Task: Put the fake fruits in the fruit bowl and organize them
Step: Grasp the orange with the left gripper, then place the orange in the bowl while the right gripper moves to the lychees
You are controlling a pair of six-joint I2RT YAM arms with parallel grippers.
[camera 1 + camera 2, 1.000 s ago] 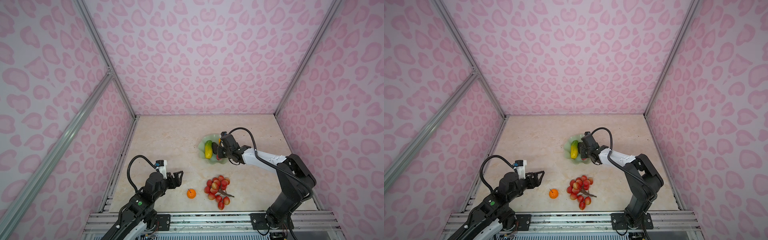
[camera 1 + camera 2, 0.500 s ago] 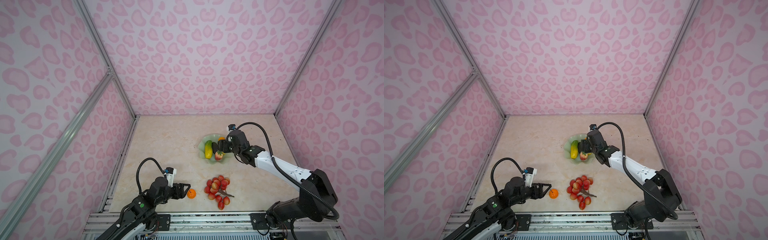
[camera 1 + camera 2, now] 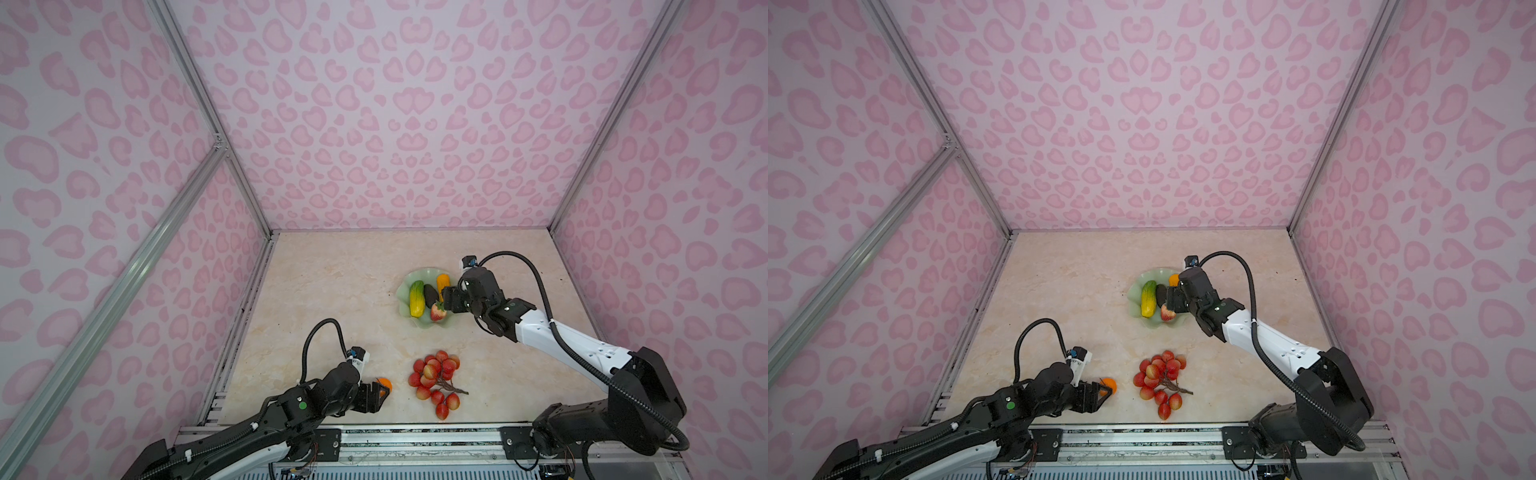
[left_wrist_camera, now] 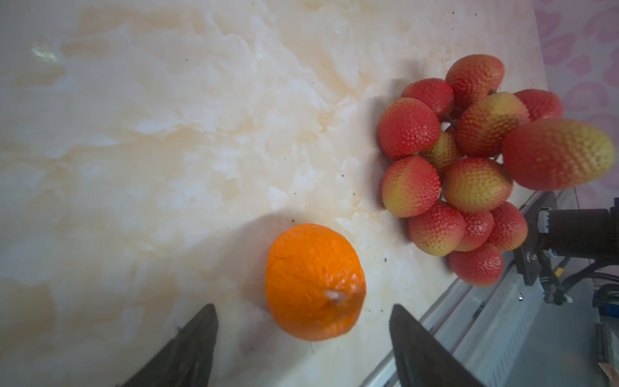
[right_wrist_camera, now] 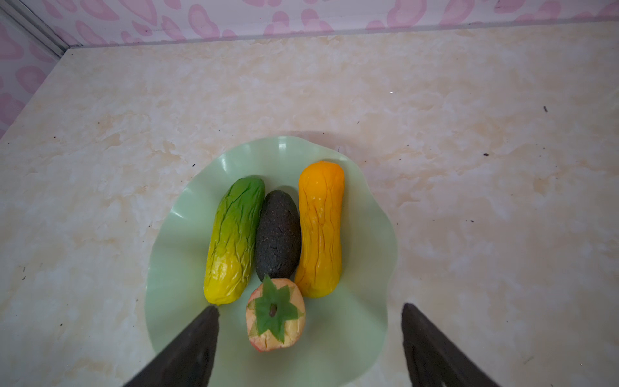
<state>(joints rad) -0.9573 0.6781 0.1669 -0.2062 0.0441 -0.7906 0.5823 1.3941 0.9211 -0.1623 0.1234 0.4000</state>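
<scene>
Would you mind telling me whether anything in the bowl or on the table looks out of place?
Nothing looks damaged or spilled. The orange and berry bunch lie on the table, outside the bowl, where four fruits lie neatly.

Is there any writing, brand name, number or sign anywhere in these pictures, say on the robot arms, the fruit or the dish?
No text can be read in any view.
The fruit bowl, the fake fruits and the pink patterned walls carry no writing.
The left arm has a plain green dot, with no letters.
The right arm has small dark marks on its white link, too small to read.
</scene>
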